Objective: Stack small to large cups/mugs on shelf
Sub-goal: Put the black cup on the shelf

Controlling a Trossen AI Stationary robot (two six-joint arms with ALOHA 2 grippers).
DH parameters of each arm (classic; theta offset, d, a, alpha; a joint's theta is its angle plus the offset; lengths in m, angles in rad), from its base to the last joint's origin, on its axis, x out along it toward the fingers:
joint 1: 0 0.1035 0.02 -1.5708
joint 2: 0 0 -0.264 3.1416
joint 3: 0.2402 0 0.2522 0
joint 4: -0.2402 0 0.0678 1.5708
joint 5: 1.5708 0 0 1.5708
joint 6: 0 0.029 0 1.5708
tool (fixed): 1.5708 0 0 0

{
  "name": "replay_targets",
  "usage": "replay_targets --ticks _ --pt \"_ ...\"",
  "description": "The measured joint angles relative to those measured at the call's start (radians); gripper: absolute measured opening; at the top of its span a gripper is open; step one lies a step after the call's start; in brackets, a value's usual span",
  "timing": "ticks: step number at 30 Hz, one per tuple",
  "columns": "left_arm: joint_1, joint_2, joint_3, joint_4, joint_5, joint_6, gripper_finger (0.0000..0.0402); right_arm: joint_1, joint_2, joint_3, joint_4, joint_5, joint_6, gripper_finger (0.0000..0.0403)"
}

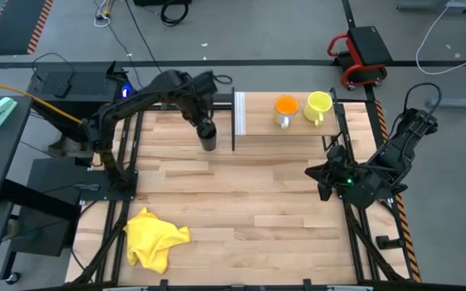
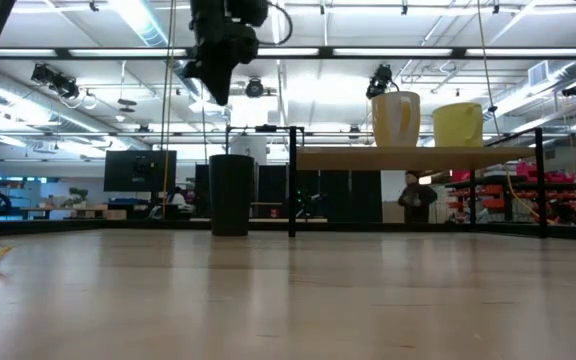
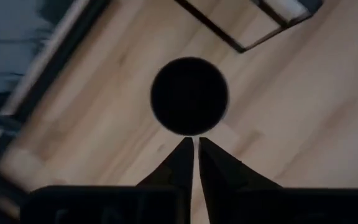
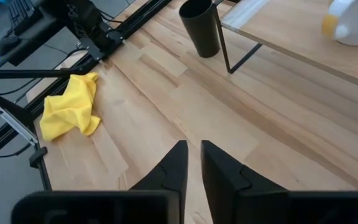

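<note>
The black cup (image 1: 209, 143) stands upright on the tabletop, just left of the shelf's white end panel (image 1: 239, 113). My left gripper (image 3: 195, 146) hangs above it, pointing down, its fingers only a slit apart; the low view shows the gripper (image 2: 218, 70) well clear of the cup (image 2: 231, 195). The orange cup (image 1: 286, 107) and the yellow-green mug (image 1: 318, 105) stand side by side on the shelf (image 1: 285, 125). My right gripper (image 4: 194, 146) waits at the table's right edge, fingers slightly apart, with nothing between them.
A crumpled yellow cloth (image 1: 154, 236) lies near the table's front left corner. The shelf stands on thin dark legs (image 2: 292, 180) at the far side. Bare planks (image 1: 249, 202) fill the middle of the table between the arms.
</note>
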Motion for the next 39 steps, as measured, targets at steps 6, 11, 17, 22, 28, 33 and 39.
replay_targets --ticks 6,11,17,22,28,33,39 --pt "0.078 0.033 0.0 0.024 0.099 0.022 0.0066 0.0 0.002 0.0 0.001 -0.001 0.004 0.0067" --pt "0.098 0.082 0.0 0.027 0.058 0.039 0.0085 0.0 0.016 0.0 0.001 0.001 0.004 0.0069" --pt "0.097 0.141 0.0 0.041 0.054 0.057 0.0096 -0.001 0.037 0.0 0.002 0.003 0.006 0.0068" --pt "0.098 0.171 0.001 0.048 0.046 0.075 0.0093 -0.001 0.042 0.0 0.005 0.003 0.013 0.0068" --pt "0.095 0.203 0.0 0.04 0.042 0.094 0.0096 -0.002 0.044 0.0 0.005 0.003 0.031 0.0068" --pt "0.096 0.208 0.0 0.057 0.039 0.098 0.01 -0.002 0.044 0.0 0.005 0.003 0.033 0.0068" --pt "0.103 0.209 0.0 0.06 0.024 0.098 0.0099 -0.002 0.043 0.0 0.005 0.003 0.034 0.0068"
